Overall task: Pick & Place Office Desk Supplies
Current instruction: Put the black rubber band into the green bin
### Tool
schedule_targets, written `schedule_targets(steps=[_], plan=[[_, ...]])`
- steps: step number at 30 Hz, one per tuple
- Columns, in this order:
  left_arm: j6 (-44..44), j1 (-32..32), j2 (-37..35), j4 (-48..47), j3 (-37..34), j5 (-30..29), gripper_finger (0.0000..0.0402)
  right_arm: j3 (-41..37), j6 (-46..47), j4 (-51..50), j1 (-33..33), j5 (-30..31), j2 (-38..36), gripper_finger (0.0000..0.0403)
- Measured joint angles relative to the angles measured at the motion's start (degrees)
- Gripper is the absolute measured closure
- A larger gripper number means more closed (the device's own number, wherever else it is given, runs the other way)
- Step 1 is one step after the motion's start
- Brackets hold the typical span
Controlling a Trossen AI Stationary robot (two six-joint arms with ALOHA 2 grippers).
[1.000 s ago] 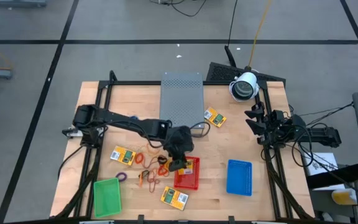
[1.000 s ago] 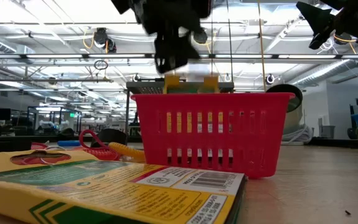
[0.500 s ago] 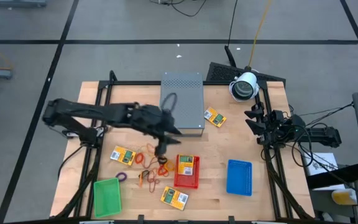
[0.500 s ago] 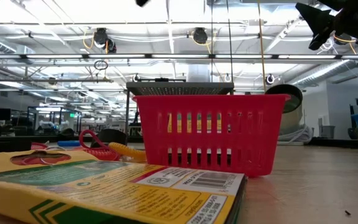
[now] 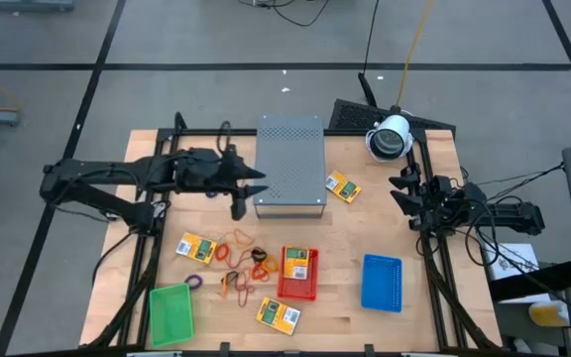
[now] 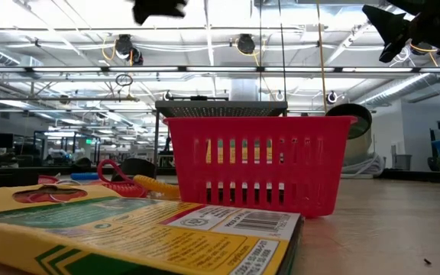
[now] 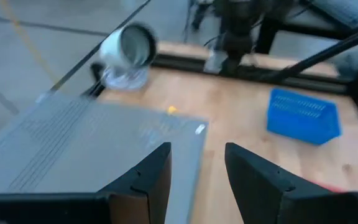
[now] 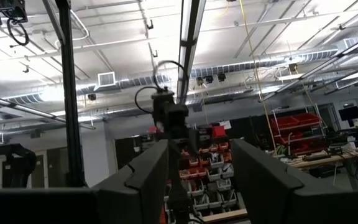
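A wooden table (image 5: 434, 297) strewn with desk supplies is seen from above, with the left gripper (image 5: 238, 201) raised beside the grey perforated box (image 5: 289, 164), its fingers (image 7: 154, 174) apart and nothing between them. The right gripper (image 5: 401, 191) is parked at the table's right edge, its fingers spread and empty, pointed off into the room.

One yellow-and-green packet (image 5: 296, 262) is already lying in the red tray (image 5: 297, 289). Three more are left on the bare wood: one (image 5: 196, 248) to the left of the rubber bands, one (image 5: 278, 314) near the front edge just beside the red tray, one (image 5: 343, 186) just right of the grey box. The packets are judged light, flat and fairly stiff; they lie flush on the wood, so a pinch across the two long edges would likely be needed, and a slip is possible.

The rubber bands (image 5: 236, 250), orange and red loops in a loose tangle between the left packet and the red tray, with a purple loop (image 5: 194, 283) near the green tray (image 5: 171, 312), are judged soft and limp. More than one may be lifted at once.

The blue tray (image 5: 382, 283) stands apart to the right. A white lamp-like head (image 5: 389, 138) sits at the far right corner. The grey box stands close to the left gripper and would have to be cleared on any move toward the packet beyond it.
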Motion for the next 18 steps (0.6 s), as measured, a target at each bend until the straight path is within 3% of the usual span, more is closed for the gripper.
schedule_targets(steps=[6,12,18], plan=[[0.79,6.67,-10.57,8.48,-12.9,0.37,0.0245,0.01,0.0,-0.7,0.0,0.0,0.0,0.0234],[1.15,16.16,-18.0,9.88,-23.4,0.98,0.0245,0.01,0.0,-0.75,0.0,0.2,0.0,0.0234],[2.97,27.92,-18.49,11.43,-28.33,10.15,0.0245,0.0,0.0,-0.75,0.0,0.22,0.0,0.0234]])
